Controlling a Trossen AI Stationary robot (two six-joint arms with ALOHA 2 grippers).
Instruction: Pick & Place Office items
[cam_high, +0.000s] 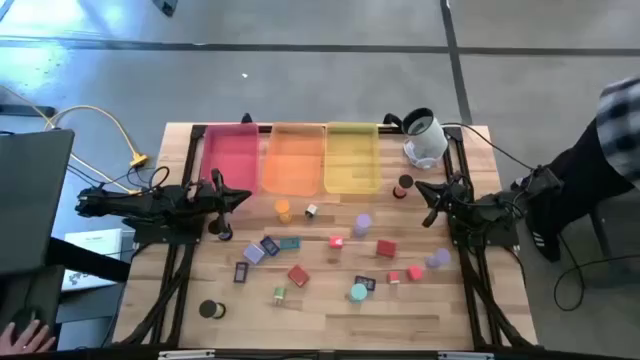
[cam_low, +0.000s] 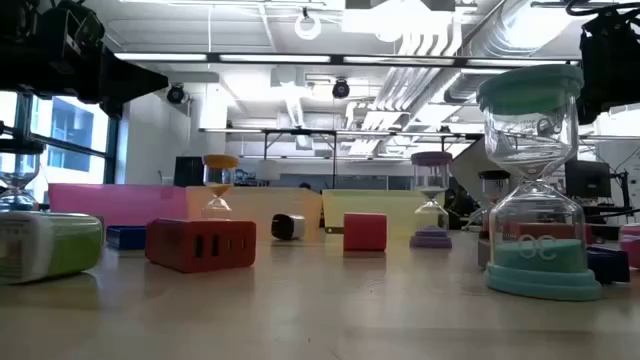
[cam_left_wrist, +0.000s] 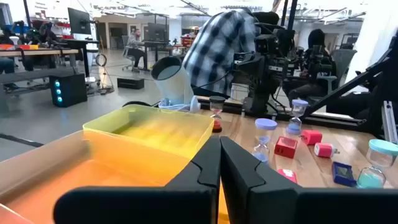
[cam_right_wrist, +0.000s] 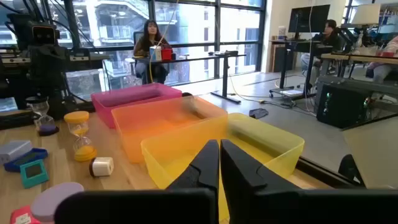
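Note:
The office items lie scattered over the middle of the wooden table (cam_high: 330, 320): an orange sand timer (cam_high: 283, 210), a purple one (cam_high: 362, 224), a teal one (cam_high: 358, 292), red blocks (cam_high: 386, 248) (cam_high: 298, 276), flat blue and teal pieces (cam_high: 269, 246) and a black round piece (cam_high: 209, 309). My left gripper (cam_high: 245, 197) (cam_left_wrist: 219, 142) hovers shut at the table's left, by the pink tray (cam_high: 230, 160). My right gripper (cam_high: 422, 190) (cam_right_wrist: 219, 146) hovers shut at the right, near the yellow tray (cam_high: 352, 160). Neither holds anything.
An orange tray (cam_high: 293, 160) sits between the pink and yellow ones along the far edge. A white rounded device (cam_high: 425, 135) stands at the far right corner. A person in a checked shirt (cam_high: 615, 130) sits right of the table; a hand (cam_high: 25, 335) shows at the near left.

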